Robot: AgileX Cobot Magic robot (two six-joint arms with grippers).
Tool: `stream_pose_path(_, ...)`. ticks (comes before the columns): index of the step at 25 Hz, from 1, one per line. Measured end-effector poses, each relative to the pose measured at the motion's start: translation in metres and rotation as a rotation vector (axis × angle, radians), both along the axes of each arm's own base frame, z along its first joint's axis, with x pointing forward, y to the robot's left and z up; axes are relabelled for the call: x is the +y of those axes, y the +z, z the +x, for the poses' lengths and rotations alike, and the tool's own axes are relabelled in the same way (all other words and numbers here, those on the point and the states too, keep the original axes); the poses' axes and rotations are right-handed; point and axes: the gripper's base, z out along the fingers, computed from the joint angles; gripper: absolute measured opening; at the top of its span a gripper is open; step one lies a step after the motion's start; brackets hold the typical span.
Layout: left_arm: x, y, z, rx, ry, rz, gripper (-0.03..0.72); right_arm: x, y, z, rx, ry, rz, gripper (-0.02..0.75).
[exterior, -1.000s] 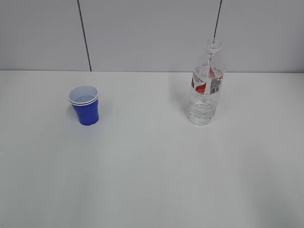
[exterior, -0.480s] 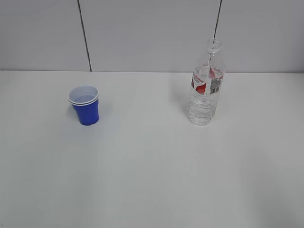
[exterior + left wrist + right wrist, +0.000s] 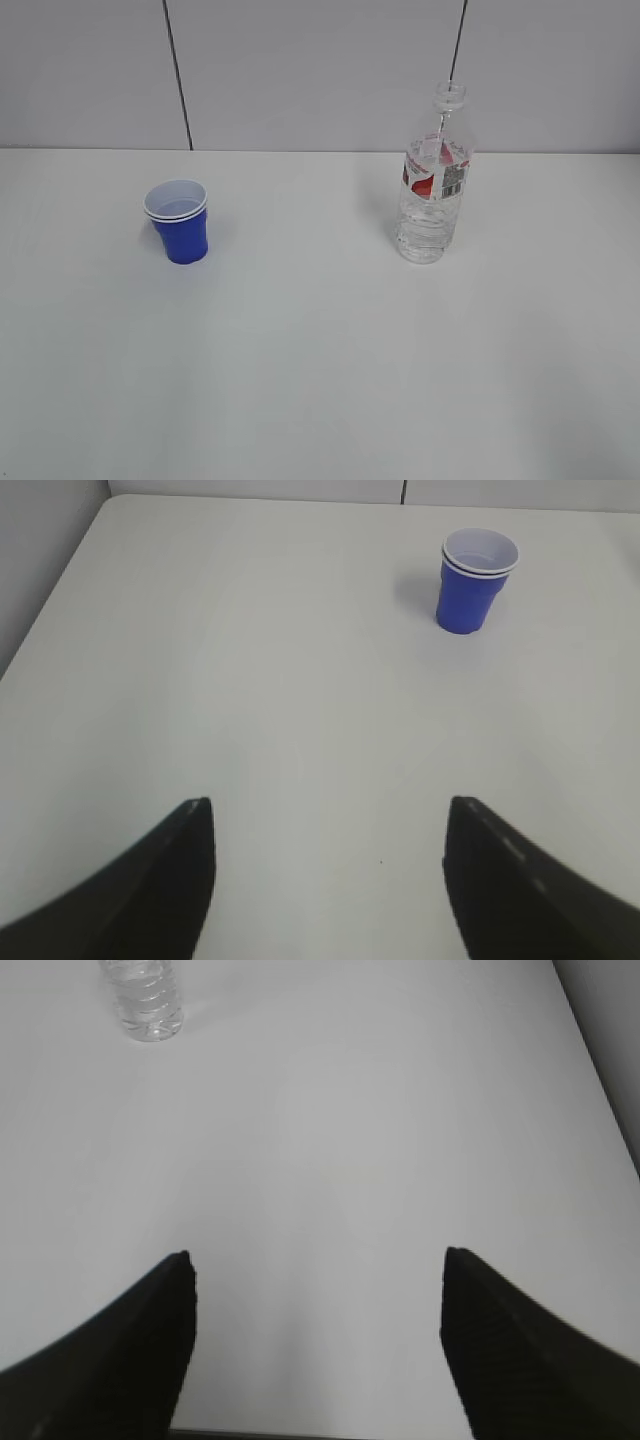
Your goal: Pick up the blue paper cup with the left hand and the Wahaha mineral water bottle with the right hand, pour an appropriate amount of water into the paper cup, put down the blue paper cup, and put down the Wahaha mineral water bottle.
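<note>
The white surface (image 3: 320, 380) fills the view, with the wall behind it. On the right side stands the bottle (image 3: 433, 180), upright, capless, partly filled with water (image 3: 425, 235); in the right wrist view only its base shows, far ahead and to the left. Well apart on the left sits the cup (image 3: 179, 221), upright, rim doubled as though two are nested. Neither arm shows in the exterior view. The left tool (image 3: 330, 875) is spread wide with nothing in it, cup far ahead and to the right. The right tool (image 3: 315, 1345) is likewise spread and empty. The bottle looks thin-walled and bottom-heavy: best taken at the ribbed waist below the label, gently, or water may spurt. The cup looks light and crushable: take it mid-wall, softly.
</note>
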Motion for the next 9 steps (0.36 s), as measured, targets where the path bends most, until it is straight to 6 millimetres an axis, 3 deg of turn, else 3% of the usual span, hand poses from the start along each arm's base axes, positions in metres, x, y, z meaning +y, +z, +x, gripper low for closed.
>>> stream_pose_path(9, 0.0000, 0.0000, 0.0000, 0.000, 0.000, 0.000, 0.532, 0.0000, 0.0000, 0.0000, 0.000, 0.000, 0.000, 0.568)
